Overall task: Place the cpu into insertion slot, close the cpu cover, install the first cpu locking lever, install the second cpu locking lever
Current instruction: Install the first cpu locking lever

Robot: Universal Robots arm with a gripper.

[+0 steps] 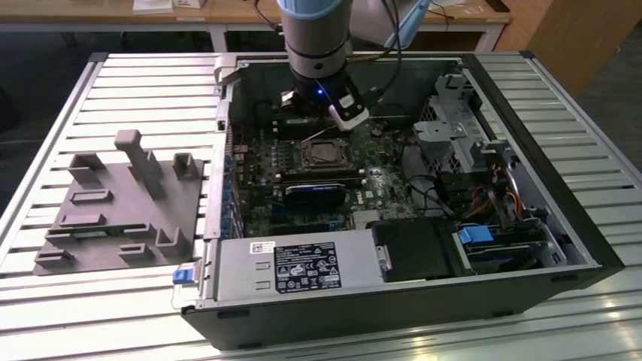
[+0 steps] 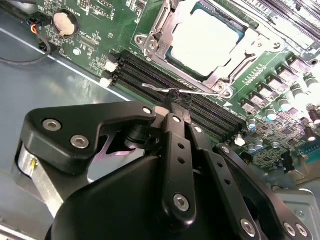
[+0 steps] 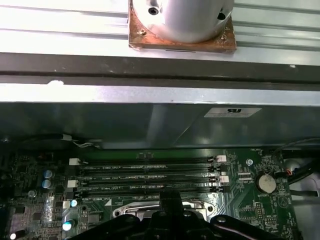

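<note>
The claw (image 2: 179, 104) is shut at a locking lever (image 2: 155, 88) beside the closed cpu cover (image 2: 161, 31); lever installation seems underway, demanding steady positioning.

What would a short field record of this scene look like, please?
cpu: lies flat, showing through the cover's cut-out
cover: closed down over the cpu
lever: thin wire along the cover's edge, one end by the claw tips
claw: shut by lever, inside the case
memory slots: long, black, beside the cover, under the lever
</note>
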